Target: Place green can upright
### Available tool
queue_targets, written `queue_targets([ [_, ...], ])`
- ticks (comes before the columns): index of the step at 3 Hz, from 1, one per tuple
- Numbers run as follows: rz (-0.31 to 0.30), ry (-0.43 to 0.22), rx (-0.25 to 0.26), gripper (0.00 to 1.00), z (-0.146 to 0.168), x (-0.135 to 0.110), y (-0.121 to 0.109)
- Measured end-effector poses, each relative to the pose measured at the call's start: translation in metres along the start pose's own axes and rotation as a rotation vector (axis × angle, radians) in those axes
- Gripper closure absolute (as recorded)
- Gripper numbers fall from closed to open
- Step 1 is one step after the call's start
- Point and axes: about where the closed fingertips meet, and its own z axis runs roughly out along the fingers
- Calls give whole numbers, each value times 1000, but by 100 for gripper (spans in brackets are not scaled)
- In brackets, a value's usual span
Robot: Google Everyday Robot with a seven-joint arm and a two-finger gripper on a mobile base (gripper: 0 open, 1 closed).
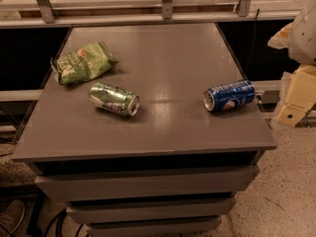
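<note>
Shiny green aluminium can [114, 98] lies sideways on grey table [163, 53]. Cream gripper [295, 102] hangs far right, well apart, jaw spread unclear.

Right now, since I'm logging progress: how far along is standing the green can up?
Nothing looks done: the green can lies on its side on the table. It is not held; the gripper hangs off the table's right edge. Left: reach, grasp and stand it upright.

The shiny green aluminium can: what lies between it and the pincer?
In the camera view, a blue aluminium can with a red-white logo lies sideways between the shiny green aluminium can and the pincer at the right edge.
</note>
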Motion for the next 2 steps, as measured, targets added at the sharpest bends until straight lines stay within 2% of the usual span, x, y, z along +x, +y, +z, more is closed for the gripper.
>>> queue_targets([
  [1,0,0,0,0,0,0,0],
  [2,16,-26,14,0,2,-7,-8],
])
